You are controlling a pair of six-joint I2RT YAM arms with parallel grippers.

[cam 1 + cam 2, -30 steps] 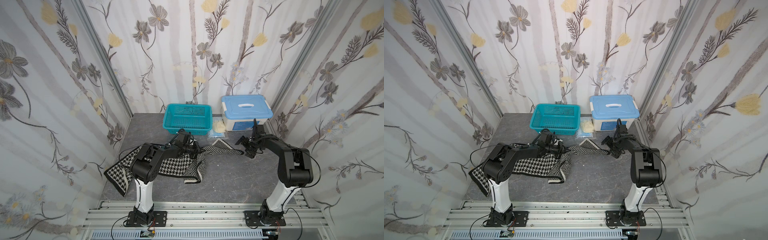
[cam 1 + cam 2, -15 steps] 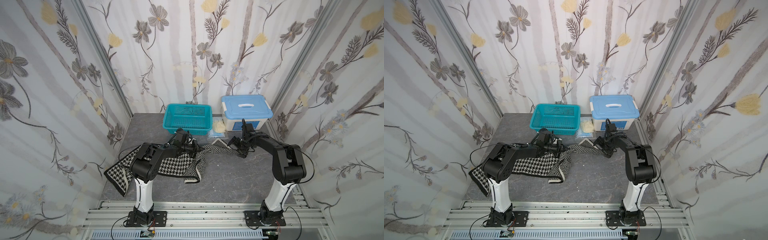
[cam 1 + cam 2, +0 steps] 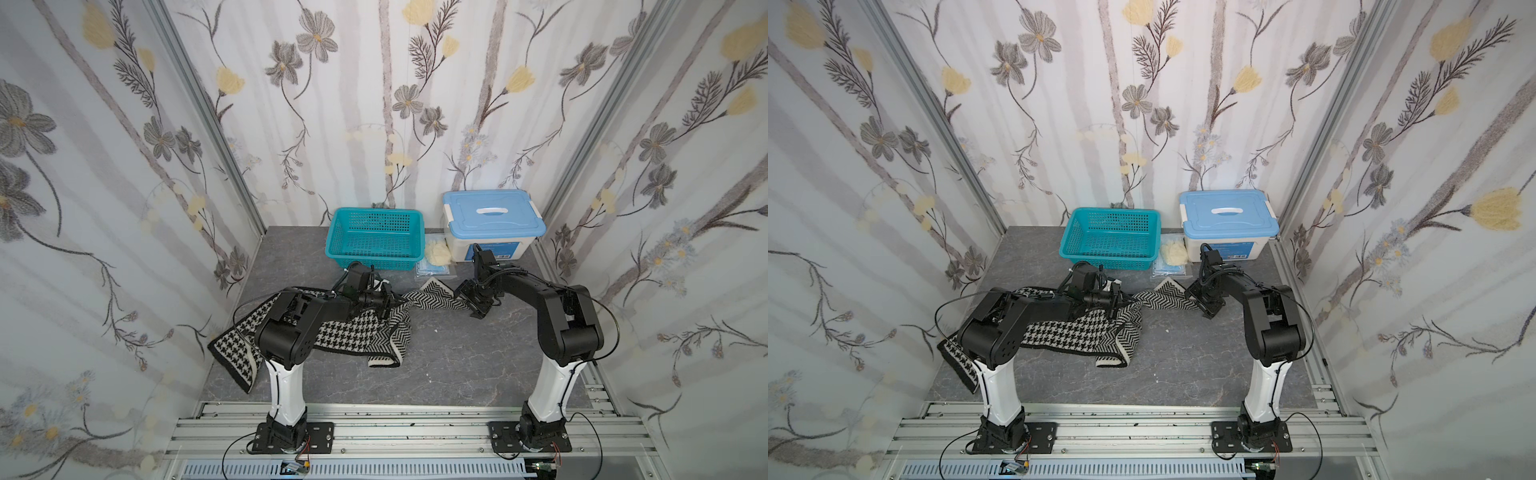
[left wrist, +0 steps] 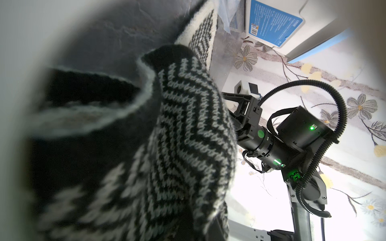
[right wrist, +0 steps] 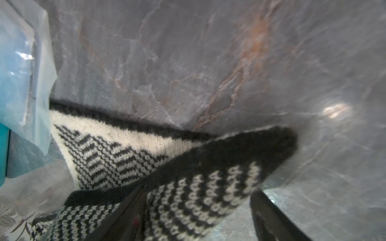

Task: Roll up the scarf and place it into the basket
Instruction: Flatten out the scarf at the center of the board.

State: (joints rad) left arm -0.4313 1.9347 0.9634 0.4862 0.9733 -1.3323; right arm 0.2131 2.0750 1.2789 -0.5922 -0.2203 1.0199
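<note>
Before the basket, scarf on table; left pincer pinches it, right pincer spread.

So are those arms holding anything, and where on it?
The left jaws are shut on the scarf, at a bunched fold partway along it. The right jaws straddle its end corner, apparently unclamped.

the scarf is matt knitted cloth, the basket glossy perforated plastic, the tabletop smooth grey stone-look.
</note>
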